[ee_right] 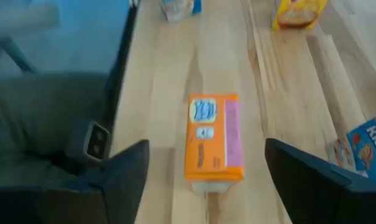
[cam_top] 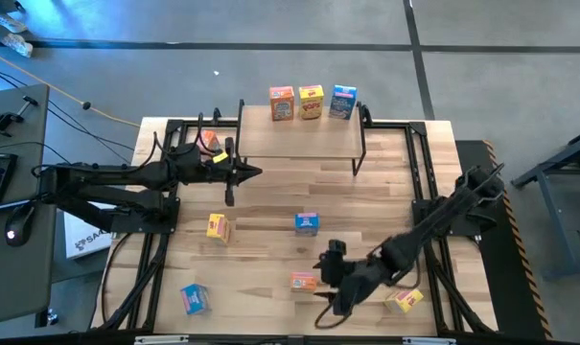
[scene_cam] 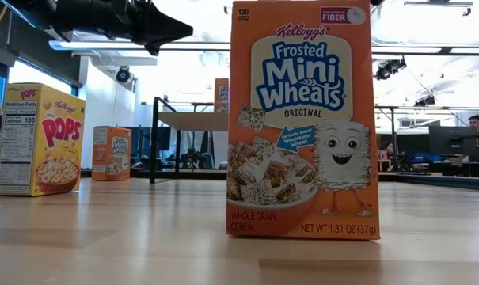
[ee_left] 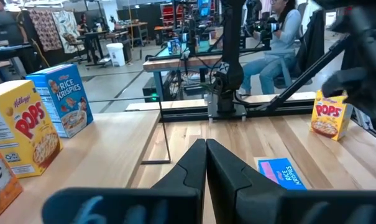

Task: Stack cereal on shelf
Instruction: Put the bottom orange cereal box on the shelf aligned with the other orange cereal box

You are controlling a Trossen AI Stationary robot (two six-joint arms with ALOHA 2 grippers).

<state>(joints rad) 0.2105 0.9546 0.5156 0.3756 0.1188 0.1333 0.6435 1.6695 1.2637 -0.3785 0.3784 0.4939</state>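
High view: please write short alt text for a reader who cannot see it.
Seen from above, the right claw stands open beside an orange cereal box near the table's front edge. Three boxes stand on the shelf at the back, and the left claw, shut, waits in front of it.

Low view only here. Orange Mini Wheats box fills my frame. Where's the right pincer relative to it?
Observer: Right pincer is open above that Mini Wheats box, one finger on each side, not touching it.
Operator: Left one?
Observer: Left pincer is shut and empty, just in front of the shelf.
Operator: Shelf count?
Observer: Three, lined up along its back edge: orange cereal, yellow cereal, blue cereal.
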